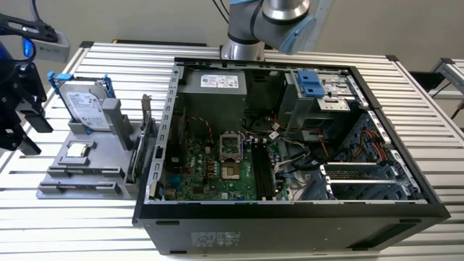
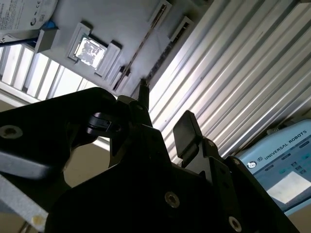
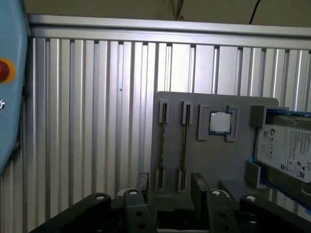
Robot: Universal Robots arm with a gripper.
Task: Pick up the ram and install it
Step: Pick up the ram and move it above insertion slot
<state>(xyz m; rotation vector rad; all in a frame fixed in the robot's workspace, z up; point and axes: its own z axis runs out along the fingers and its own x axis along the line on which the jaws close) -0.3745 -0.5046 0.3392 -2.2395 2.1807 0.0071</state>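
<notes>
— End effector (image 3: 170, 188) in the foreground, fingers spread wide with nothing between them. It hangs at the exterior view's left, apart from the grey holder (image 3: 214, 160) on the ribbed table (image 3: 97, 121).

— And the ram?

— The ram (image 3: 184, 145) stands on edge in a narrow slot of the holder, seen in the first wrist view as one thin dark line. A second slot runs just beside it on one side and a processor chip (image 3: 220, 122) sits just beside it on the other. The hard drive (image 3: 286, 145) lies beyond the chip. Nothing is touching the ram.

— Where is the danger?

— Mostly in the margins, by my reading. Two slots this close mean a small sideways error could put a finger on the slot's wall or on top of the stick. Either way it would miss the flat faces. A thin board pinched off-centre would likely tilt or bind as it leaves the slot. A tilted hold could also drag the light holder along.

— And the computer case (image 1: 290, 217)?

— It lies open, well to the right. Loose cables (image 1: 290, 157) crowd the space just right of the long dark sockets (image 1: 262, 168). A crooked stick could snag there or seat at one end only.
</notes>
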